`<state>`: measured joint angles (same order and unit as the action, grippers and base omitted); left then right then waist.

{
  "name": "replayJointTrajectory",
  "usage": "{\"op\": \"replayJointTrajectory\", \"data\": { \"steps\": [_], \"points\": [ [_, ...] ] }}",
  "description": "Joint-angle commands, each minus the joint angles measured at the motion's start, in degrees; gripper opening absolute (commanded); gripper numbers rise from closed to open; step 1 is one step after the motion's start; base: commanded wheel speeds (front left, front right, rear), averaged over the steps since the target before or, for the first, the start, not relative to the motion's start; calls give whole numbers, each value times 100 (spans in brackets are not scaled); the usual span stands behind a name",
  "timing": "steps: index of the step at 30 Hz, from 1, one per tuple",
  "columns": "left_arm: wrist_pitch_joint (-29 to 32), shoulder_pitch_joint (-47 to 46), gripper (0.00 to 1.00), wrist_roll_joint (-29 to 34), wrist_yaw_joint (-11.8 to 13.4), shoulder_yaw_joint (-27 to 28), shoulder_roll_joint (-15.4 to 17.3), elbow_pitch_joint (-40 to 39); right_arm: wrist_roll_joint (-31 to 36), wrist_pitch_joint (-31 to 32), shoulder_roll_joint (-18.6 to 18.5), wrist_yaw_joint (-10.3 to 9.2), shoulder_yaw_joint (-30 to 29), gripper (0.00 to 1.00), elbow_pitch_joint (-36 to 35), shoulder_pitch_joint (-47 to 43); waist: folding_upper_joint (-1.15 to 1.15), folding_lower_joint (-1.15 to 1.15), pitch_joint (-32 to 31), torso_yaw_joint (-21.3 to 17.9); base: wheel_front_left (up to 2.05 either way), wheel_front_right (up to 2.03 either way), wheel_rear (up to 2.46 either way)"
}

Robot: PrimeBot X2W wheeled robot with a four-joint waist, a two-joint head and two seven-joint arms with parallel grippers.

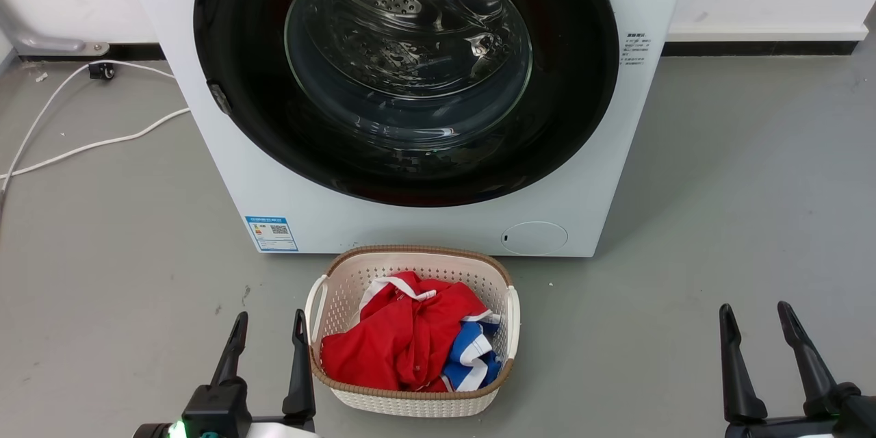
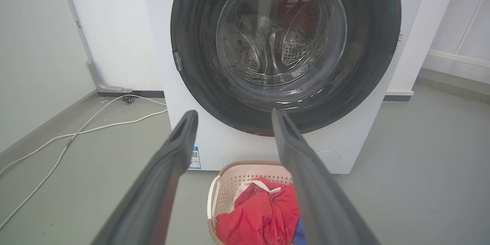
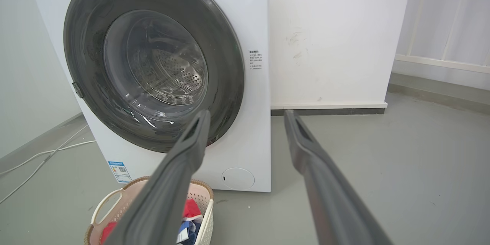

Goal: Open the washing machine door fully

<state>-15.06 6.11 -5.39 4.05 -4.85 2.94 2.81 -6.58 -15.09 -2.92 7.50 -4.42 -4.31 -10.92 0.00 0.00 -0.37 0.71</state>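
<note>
The white washing machine [image 1: 226, 171] stands ahead on the grey floor. Its round glossy black washing machine door [image 1: 239, 102] lies flat against the front, with clear glass at its centre showing the steel drum. A small grey latch piece [image 1: 219, 97] sits on the door's left edge. My left gripper [image 1: 268, 318] is open at the lower left, well short of the machine. My right gripper [image 1: 754, 309] is open at the lower right, beyond the machine's right side. The door [image 2: 191, 65] and the machine [image 3: 252, 19] show ahead of the open fingers in both wrist views.
A cream laundry basket [image 1: 328, 287] holding red and blue clothes sits on the floor just before the machine, between my grippers. White cables [image 1: 82, 147] run over the floor at left. A wall and skirting [image 1: 753, 34] stand behind.
</note>
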Motion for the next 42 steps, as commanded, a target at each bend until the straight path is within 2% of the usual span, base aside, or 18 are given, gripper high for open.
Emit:
{"op": "replayJointTrajectory", "data": {
  "steps": [1, 3, 4, 5, 10, 13, 20, 28, 32, 37, 42],
  "points": [
    [-18, 49, 100, -21, 22, 9, -5, 5, -11, -12, 7, -1, 11, 100, 11, -46, 0, 0, -1, 1, 0, 0, 0],
    [-18, 51, 100, -23, 27, 8, -5, 10, -37, -12, 7, -1, 28, 98, 9, -46, 0, 0, -4, 1, 0, 0, 0],
    [-18, 54, 100, -23, 32, 5, -5, 14, -105, -12, 6, -1, 27, 24, -8, -38, 0, 0, -6, 1, 0, 0, 0],
    [-18, 56, 100, -24, 32, 6, -5, 18, -230, -12, 7, -1, 45, 0, -3, -42, 0, 0, -9, 1, 0, 0, 0],
    [-18, 74, 100, -26, 50, 4, -5, 32, -1438, -12, 10, -1, 139, 0, 43, -50, 0, 0, -27, 0, 0, 0, 0],
    [-18, 74, 100, -23, 45, 6, -5, 43, -2443, -12, -1, -1, 102, 0, 67, -16, 0, 0, -35, 0, 0, 0, 0],
    [-17, 86, 100, -54, 52, 9, -4, 69, -5321, -12, 1, -1, 160, 0, 280, 68, 0, 0, -56, 3, 0, 0, 0],
    [-18, 95, 100, -78, 73, 9, -4, 81, -7615, 28, 5, -1, 528, 0, 180, 5, 0, 0, -63, 6, 0, 0, 0],
    [-17, 107, 100, -86, 67, 27, -4, 88, -8431, 514, -65, -1, 543, 0, -21, -61, 0, 0, -58, -8, 0, 0, 0],
    [-17, 97, 100, -110, 63, 39, -5, 91, -9273, 1174, -33, -1, 245, 0, -195, -172, 0, 0, -48, -11, 0, 0, 0],
    [-18, 94, 100, -105, 81, 47, -5, 88, -9309, 1650, -13, 0, 24, 0, -123, -235, 0, 0, -43, -9, 0, 0, 0]
  ]
}}
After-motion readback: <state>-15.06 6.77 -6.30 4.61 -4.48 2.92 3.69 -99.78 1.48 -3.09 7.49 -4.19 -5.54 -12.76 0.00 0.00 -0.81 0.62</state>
